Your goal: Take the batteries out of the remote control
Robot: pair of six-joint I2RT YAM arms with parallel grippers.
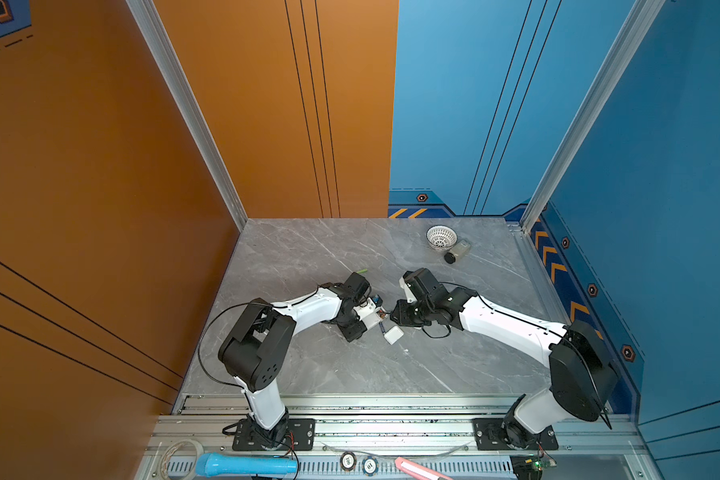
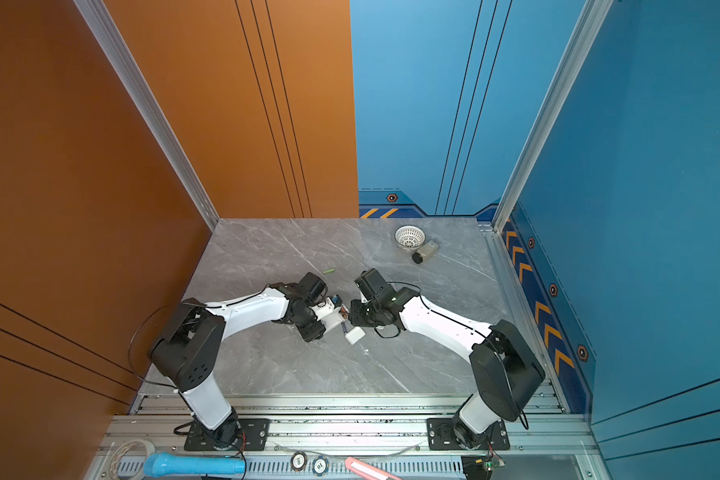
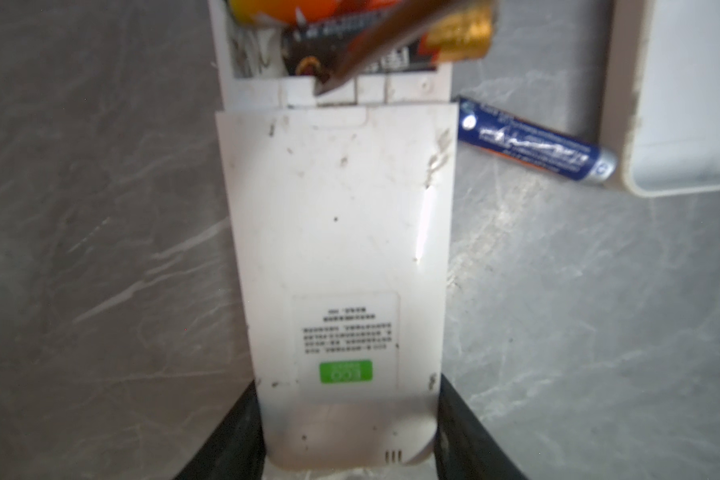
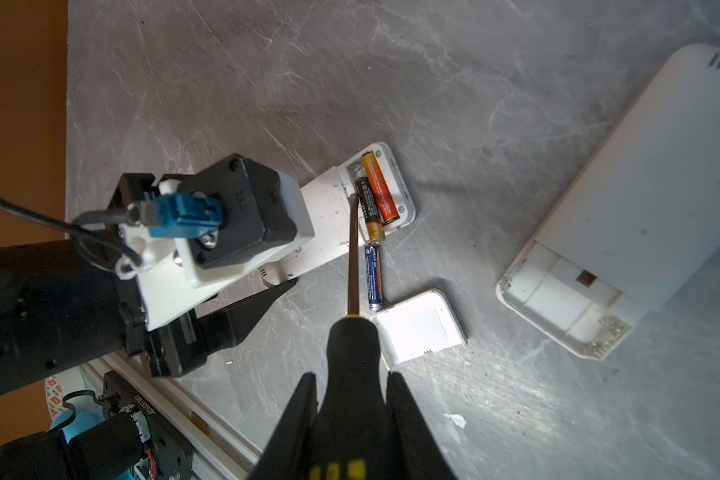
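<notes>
Right wrist view gives you the clearest look. Your right gripper (image 4: 352,376) is clamped on the black-and-yellow handle of the screwdriver (image 4: 353,266). The screwdriver's tip sits at the rim of the open battery bay (image 4: 355,169) of the remote (image 4: 329,199), right against the dark end of the black-and-gold battery (image 4: 368,208). Whether the tip is under that cell you cannot tell. That battery lies skewed, its gold end poking out past the remote's edge. The orange battery (image 4: 378,187) lies in the bay just beside it, on the side away from the shaft.

Your left gripper (image 3: 348,382) grips the remote across its width, back face up, at the end opposite the bay.

The blue battery (image 4: 373,278) lies loose on the table (image 4: 267,83), just near of the remote and close alongside the shaft. One of its ends touches the white cover (image 4: 418,326), which lies inner side up. In both top views the green battery (image 1: 362,271) (image 2: 329,271) lies alone, far and left of the remote, well apart from the screwdriver.

You have four batteries: two in the bay and two on the table. There is one screwdriver and one cover. There are two remotes: the second remote (image 4: 624,199) lies apart on the table, back up, with its bay open. At the far right stand one white basket (image 1: 441,246) and one small jar (image 1: 458,250), just beside each other.
</notes>
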